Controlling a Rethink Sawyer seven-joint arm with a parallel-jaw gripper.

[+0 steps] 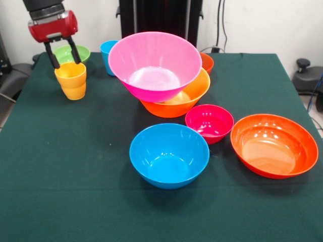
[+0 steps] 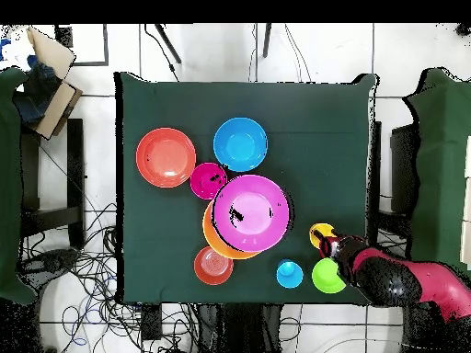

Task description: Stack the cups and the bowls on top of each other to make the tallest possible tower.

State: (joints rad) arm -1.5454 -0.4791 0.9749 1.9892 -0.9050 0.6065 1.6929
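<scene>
Hand (image 1: 62, 54) is sitting at the yellow-orange tapered plastic cup (image 1: 71, 80), black fingers (image 1: 50, 54) spread wide at the cup's rim, one at each side of the mouth, doesn't look clamped on yellow-orange cup. Cup is upright, dark green cloth-covered worktop (image 1: 75, 171) below it; can't tell if it's lifted off the cloth.

Just behind it the small green glossy plastic bowl (image 1: 73, 52) is sitting, partly hidden by the fingers. Blue tapered plastic cup (image 1: 107, 55) is standing upright next to that, its side hidden behind the pink bowl.

Tower so far: big pink glossy plastic bowl (image 1: 155, 65) is resting tilted inside the big orange glossy plastic bowl (image 1: 189, 98), rim leaning towards the camera in the front view. Small orange-red plastic bowl (image 1: 207, 61) is peeking out behind the pair; overhead view is showing it separate, just beside the orange bowl.

Loose on the worktop: small magenta glossy bowl (image 1: 209, 123) is sitting just beside the big orange bowl, medium blue glossy plastic bowl (image 1: 169, 155) is sitting near it, wide red-orange glossy plastic bowl (image 1: 274, 145) is sitting on the magenta bowl's other side. All three are open side up, empty.

Overhead view: red and black arm (image 2: 405, 280) is reaching in over the worktop edge above the green bowl and yellow cup.
</scene>
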